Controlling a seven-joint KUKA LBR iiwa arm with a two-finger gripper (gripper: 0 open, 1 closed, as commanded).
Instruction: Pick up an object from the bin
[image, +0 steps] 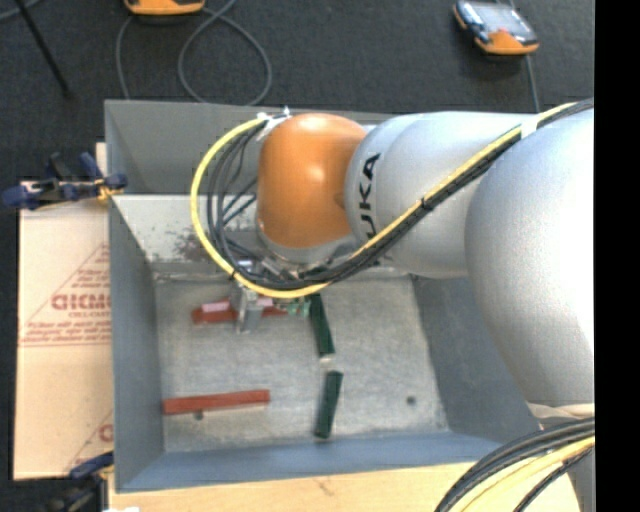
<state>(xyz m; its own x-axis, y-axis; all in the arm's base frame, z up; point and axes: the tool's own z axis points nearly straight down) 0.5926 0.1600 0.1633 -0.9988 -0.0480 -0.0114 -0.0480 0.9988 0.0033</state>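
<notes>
Red short flat bar (212, 315), far left, lies under the hand (245, 316) (can't tell how wide), so an off-centre pinch could spin it.

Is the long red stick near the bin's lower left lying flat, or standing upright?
Lying flat: the long red stick shows its whole length stretched along the bin floor.

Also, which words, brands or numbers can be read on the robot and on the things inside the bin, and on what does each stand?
"KUKA": black letters on the white arm, beside its orange cover.
No lettering can be seen on the long red bar, the short red piece, the upper dark green bar or the lower dark green bar.
</notes>
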